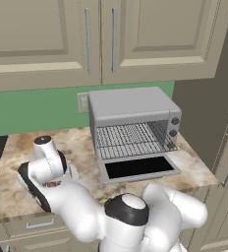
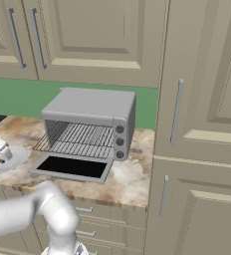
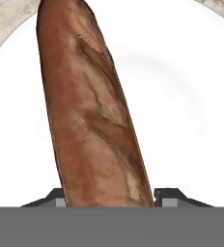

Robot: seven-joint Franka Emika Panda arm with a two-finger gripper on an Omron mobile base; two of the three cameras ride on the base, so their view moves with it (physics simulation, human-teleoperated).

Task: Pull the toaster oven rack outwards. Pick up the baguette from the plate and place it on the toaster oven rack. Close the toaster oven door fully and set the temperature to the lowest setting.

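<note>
The toaster oven (image 1: 133, 112) sits on the marble tabletop (image 1: 194, 165) against the green wall, under the beige cupboards (image 1: 42, 39). Its toaster oven door (image 1: 138, 168) lies folded down flat in front of it, black glass facing up, and the toaster oven rack (image 1: 131, 141) juts forward out of the opening over the door. Three dark knobs (image 2: 119, 142) run down the right of the oven's front.

To the left of the oven, the white arm bends down over the plate (image 2: 15, 158), which rests on the tabletop well apart from the oven door. In the hand view the baguette (image 3: 92, 116) lies on the white plate and runs lengthwise away from the camera. The pincer (image 3: 109, 195) straddles its near end, one dark fingertip (image 3: 53, 197) on either flank of the loaf and right up against the crust, so it looks clamped on the bread, which still lies on the plate.
</note>
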